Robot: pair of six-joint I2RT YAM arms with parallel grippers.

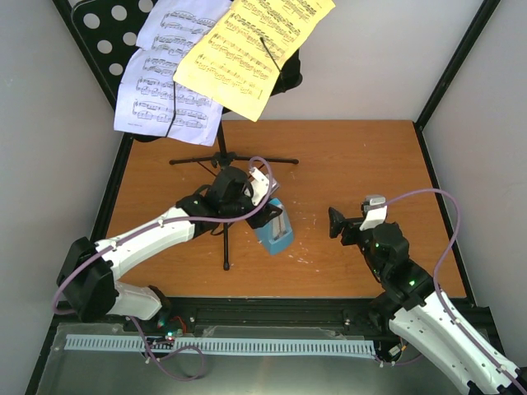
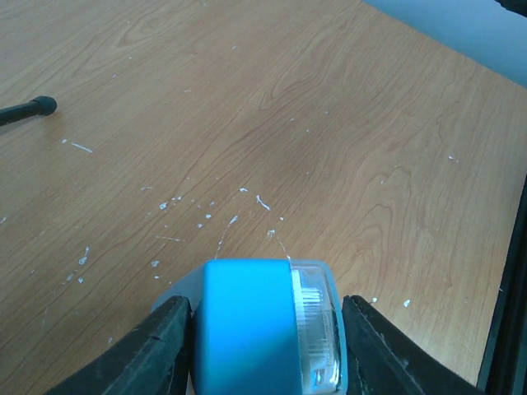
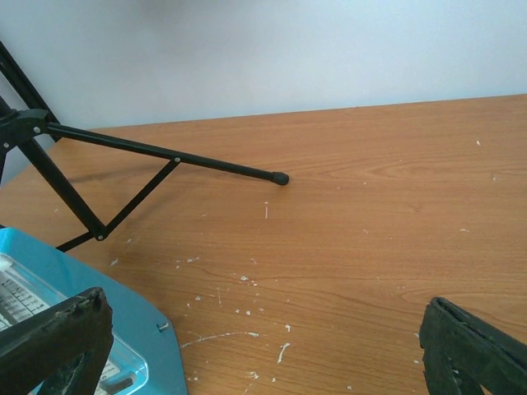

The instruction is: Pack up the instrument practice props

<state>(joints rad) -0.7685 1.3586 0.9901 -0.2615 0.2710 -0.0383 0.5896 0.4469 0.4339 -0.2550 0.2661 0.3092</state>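
Metronome point(image 1: 276, 229), small and blue with a clear front, is held above the bench point(image 1: 354, 156) near centre, at 5 o'clock from the music stand point(image 1: 222, 156) hub. Left claw point(image 2: 265, 311) is clamped on its two sides. Right claw point(image 3: 263, 304), at its 3 o'clock, stands wide apart.

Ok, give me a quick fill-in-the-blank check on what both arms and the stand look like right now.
1. The left jaws sit either side of the blue ____.
2. The right jaws stand open, holding ____.
3. On the music stand, white pages sit beside sheet music coloured ____.

Missing words: metronome; nothing; yellow.
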